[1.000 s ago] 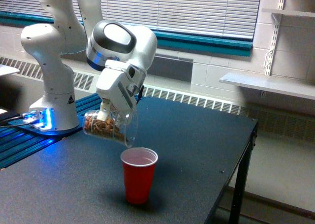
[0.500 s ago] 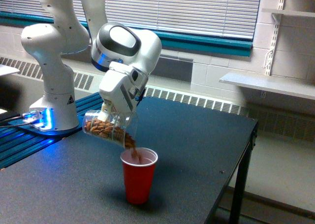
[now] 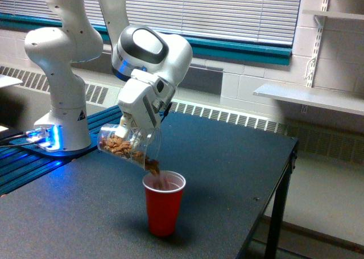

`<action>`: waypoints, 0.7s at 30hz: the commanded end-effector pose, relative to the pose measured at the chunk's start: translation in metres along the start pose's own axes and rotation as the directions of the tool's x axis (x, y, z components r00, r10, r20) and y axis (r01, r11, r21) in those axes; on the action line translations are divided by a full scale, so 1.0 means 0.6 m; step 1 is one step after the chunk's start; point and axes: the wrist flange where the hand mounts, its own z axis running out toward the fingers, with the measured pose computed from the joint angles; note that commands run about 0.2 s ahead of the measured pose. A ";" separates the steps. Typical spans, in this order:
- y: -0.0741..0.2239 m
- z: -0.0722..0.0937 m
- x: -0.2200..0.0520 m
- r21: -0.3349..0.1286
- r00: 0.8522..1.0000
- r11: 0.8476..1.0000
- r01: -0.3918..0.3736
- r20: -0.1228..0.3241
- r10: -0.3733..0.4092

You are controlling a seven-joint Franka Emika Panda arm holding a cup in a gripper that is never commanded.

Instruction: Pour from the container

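Observation:
The container (image 3: 128, 146) is a clear plastic tumbler tipped on its side, rim down toward the exterior view's right, with brown nut-like pieces inside. My gripper (image 3: 126, 129) is shut on it from above. A stream of the brown pieces (image 3: 153, 167) falls from its rim into the red cup (image 3: 164, 202), which stands upright on the black table (image 3: 227, 173) just below the rim. The fingertips are partly hidden behind the tumbler.
The arm's white base (image 3: 60, 108) stands at the exterior view's left on a blue-lit mount. The table's edge (image 3: 287, 173) runs along the exterior view's right. A wall shelf (image 3: 310, 97) and radiator sit behind.
The tumbler tilted further and shifted slightly toward the exterior view's right. Brown pieces, held inside a second ago, now spill into the red cup.

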 end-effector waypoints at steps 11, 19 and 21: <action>-0.004 -0.013 0.009 -0.041 0.998 0.998 0.049 0.029 -0.047; -0.004 -0.014 0.013 -0.050 0.997 0.997 0.061 0.040 -0.059; -0.004 -0.014 0.015 -0.054 0.997 0.996 0.068 0.043 -0.065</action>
